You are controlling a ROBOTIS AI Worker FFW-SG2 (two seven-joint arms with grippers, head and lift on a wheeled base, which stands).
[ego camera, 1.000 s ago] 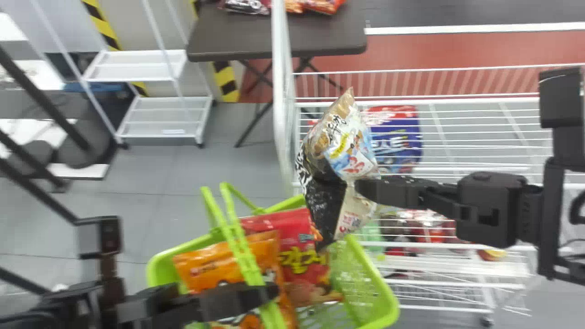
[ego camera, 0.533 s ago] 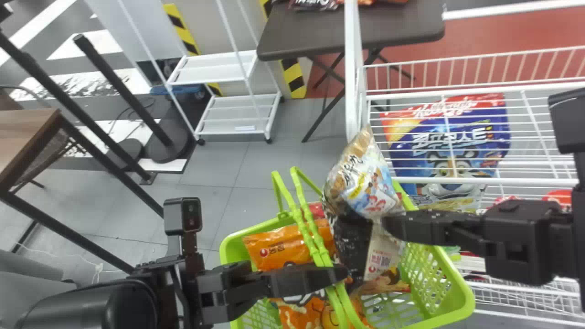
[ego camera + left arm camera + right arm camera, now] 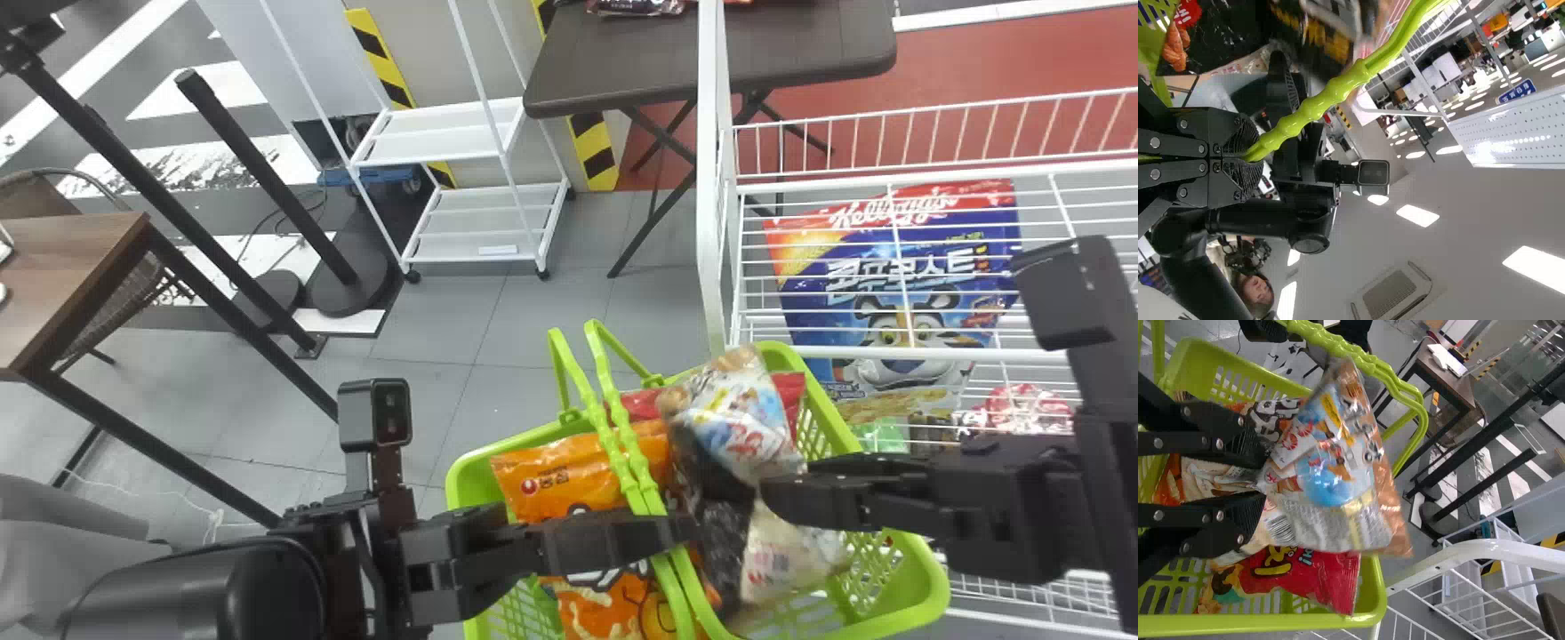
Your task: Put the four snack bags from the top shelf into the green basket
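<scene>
The left gripper (image 3: 689, 531) is shut on the handle (image 3: 627, 462) of the green basket (image 3: 925, 578); in the left wrist view the left gripper (image 3: 1250, 155) pinches the knobbly handle (image 3: 1338, 87). From the right, the right gripper (image 3: 775, 496) is letting go of a black-and-white snack bag (image 3: 747, 427) over the basket's right part, its lower end inside the rim outline. In the right wrist view the right gripper (image 3: 1262, 479) is opening at the middle of that snack bag (image 3: 1331, 487). An orange bag (image 3: 569, 471), a red bag (image 3: 1325, 577) and another orange bag (image 3: 605, 613) lie in the basket.
A white wire shelf rack (image 3: 711, 178) rises beside the basket on the right, with a blue cereal bag (image 3: 898, 267) behind its wires. Farther back stand a dark folding table (image 3: 622, 80) and a small white cart (image 3: 480, 222).
The right gripper has carried the snack bag down and leftward, closer over the basket. The head view has swung left, shifting the scene. The left gripper still grips the handle.
</scene>
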